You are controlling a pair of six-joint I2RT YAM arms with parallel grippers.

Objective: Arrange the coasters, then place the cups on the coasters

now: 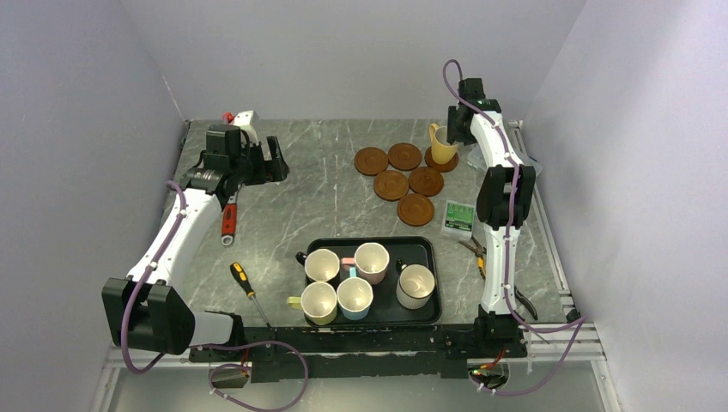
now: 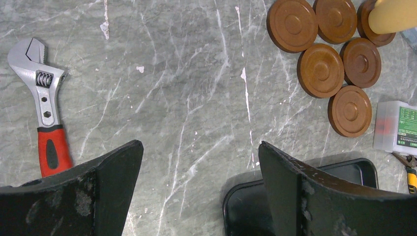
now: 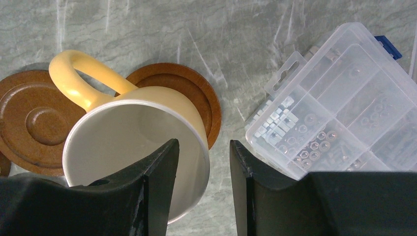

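Observation:
Several reddish-brown coasters point(image 1: 391, 184) lie clustered at the far middle of the table, also in the left wrist view point(image 2: 320, 70). A yellow cup point(image 1: 442, 144) stands upright on the rightmost coaster point(image 3: 196, 93). My right gripper point(image 3: 203, 142) is open astride the cup's point(image 3: 128, 132) right rim, one finger inside and one outside, with gaps on both sides of the wall. Several other cups point(image 1: 354, 298) stand in the black tray point(image 1: 369, 243). My left gripper point(image 1: 276, 163) hangs open and empty at the far left point(image 2: 199, 145).
A red-handled wrench point(image 1: 229, 219) and a screwdriver point(image 1: 245, 281) lie on the left. A small green-labelled box point(image 1: 458, 217) and pliers point(image 1: 475, 251) sit right of the tray. A clear parts organiser point(image 3: 344, 98) lies just right of the yellow cup.

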